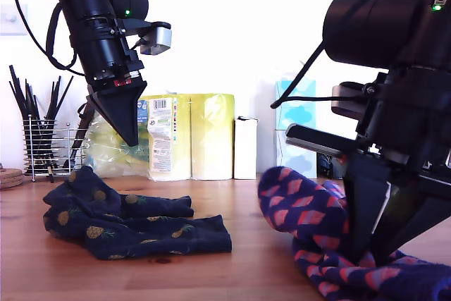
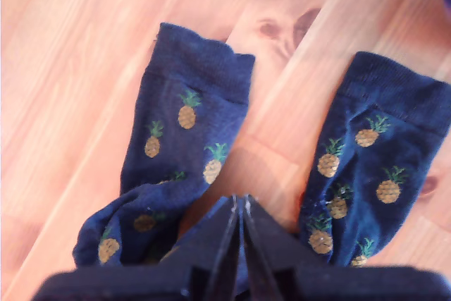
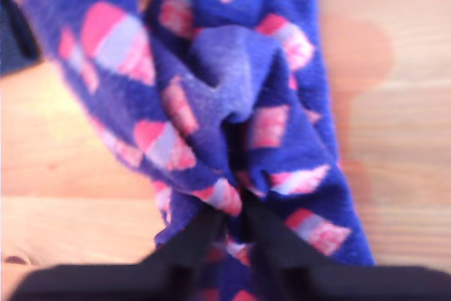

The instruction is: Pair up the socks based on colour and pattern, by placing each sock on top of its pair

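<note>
Two dark navy pineapple socks point(image 1: 134, 223) lie crumpled together on the wooden table at the exterior view's left. In the first wrist view only their cuff ends lie apart; their foot ends overlap in one heap. My first gripper point(image 1: 131, 139) point(image 2: 242, 204) hangs shut and empty well above them. At the exterior view's right, my second gripper point(image 1: 370, 253) point(image 3: 236, 199) is shut on a bunched fold of blue-purple sock point(image 1: 306, 209) point(image 3: 232, 82) with pink-and-lilac blocks. More of that patterned fabric point(image 1: 409, 280) lies under it; I cannot separate the two socks.
Along the back wall stand a wire holder of black sticks point(image 1: 42, 149), a pack of yellow paper rolls point(image 1: 194, 135), a white carton point(image 1: 245, 147) and a blue tissue box point(image 1: 299, 121). Cork coasters point(image 1: 8, 176) sit at the exterior view's far left. Bare wood point(image 1: 243, 259) separates the sock heaps.
</note>
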You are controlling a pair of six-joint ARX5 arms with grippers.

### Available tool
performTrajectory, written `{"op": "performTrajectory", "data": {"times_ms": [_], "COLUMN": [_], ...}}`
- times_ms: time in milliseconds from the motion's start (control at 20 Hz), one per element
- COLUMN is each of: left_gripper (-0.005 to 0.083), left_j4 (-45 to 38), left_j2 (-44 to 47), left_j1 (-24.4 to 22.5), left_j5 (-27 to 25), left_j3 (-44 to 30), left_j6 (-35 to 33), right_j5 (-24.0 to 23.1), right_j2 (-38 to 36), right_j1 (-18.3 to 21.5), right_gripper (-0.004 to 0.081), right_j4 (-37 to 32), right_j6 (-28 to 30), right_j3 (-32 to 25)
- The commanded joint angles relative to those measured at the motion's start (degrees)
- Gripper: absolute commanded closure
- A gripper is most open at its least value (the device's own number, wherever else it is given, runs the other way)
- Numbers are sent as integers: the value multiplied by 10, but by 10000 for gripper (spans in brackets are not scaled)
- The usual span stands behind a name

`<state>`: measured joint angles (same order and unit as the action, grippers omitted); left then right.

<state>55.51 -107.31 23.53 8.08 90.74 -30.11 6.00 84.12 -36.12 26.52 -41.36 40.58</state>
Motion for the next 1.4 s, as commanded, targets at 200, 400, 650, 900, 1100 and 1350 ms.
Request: {"op": "performTrajectory", "data": {"times_ms": [200,400,650,900,1100,1350], "left_gripper": [793,793,793,793,793,793], "left_j4": [5,10,20,0,-56,-137], "left_j2": [5,6,31,85,166,245], "left_j1": [12,14,9,-17,-45,-69], "left_j5": [8,9,37,80,121,190], "left_j3": [-3,-3,-3,-22,-126,-281], "left_j6": [12,17,35,47,30,-47], "right_j5": [8,-4,-37,-20,10,25], "right_j2": [-1,-1,-2,-2,-8,-81], "right_j1": [-2,4,6,6,7,10], "right_gripper": [480,429,449,782,782,782], "right_j4": [40,129,164,145,132,158], "right_j6": [53,119,216,329,374,402], "right_j3": [81,144,210,229,229,229]}}
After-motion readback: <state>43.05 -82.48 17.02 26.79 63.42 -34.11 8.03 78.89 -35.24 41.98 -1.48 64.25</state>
